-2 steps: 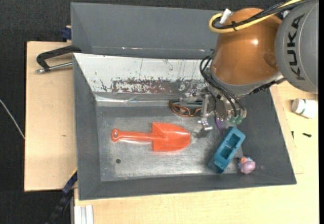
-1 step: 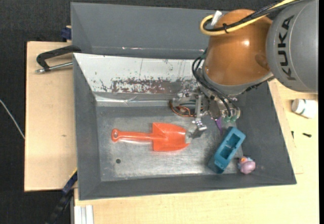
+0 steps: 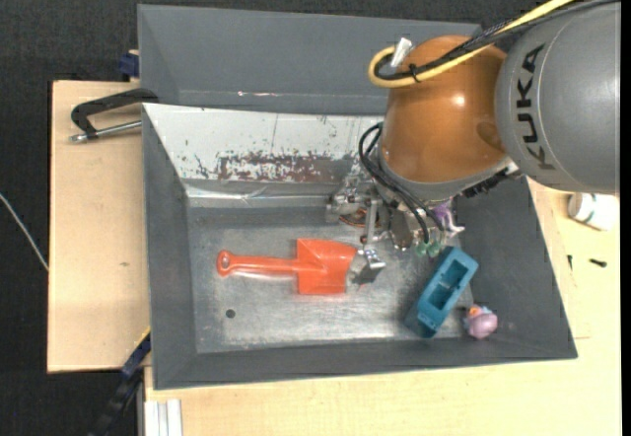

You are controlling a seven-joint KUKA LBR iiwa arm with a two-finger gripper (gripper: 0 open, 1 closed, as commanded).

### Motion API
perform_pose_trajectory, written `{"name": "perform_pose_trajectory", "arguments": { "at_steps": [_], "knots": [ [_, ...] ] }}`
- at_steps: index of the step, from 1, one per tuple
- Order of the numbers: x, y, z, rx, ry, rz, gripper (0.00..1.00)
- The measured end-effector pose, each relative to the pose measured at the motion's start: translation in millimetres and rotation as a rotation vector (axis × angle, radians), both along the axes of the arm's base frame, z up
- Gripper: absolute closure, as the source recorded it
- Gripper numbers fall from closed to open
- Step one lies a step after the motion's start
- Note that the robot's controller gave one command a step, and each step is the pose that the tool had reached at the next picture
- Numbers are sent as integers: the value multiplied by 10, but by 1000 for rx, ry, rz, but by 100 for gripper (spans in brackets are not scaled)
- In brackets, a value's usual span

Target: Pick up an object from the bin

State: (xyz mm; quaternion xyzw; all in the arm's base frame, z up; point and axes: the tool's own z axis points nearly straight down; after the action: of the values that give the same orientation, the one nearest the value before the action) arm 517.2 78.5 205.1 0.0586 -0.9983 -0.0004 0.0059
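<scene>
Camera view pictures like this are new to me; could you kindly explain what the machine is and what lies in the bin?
This one camera looks down from above into a grey metal bin. The big grey shape at the right is a KUKA robot arm. The orange dome is its wrist cover, and below that hangs its gripper. On the bin's floor lie an orange toy shovel, a blue open-topped box and a small purple toy. The gripper sits at the shovel's blade; whether it grips the blade, I cannot tell.
</scene>
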Motion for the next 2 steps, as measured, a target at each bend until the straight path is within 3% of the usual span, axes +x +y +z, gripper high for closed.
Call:
{"name": "perform_pose_trajectory", "arguments": {
  "at_steps": [1,2],
  "knots": [
    [-22,-40,-1122,0,-12,-96,100],
    [-20,-40,-1121,1,-12,-97,0]
  ]
}}
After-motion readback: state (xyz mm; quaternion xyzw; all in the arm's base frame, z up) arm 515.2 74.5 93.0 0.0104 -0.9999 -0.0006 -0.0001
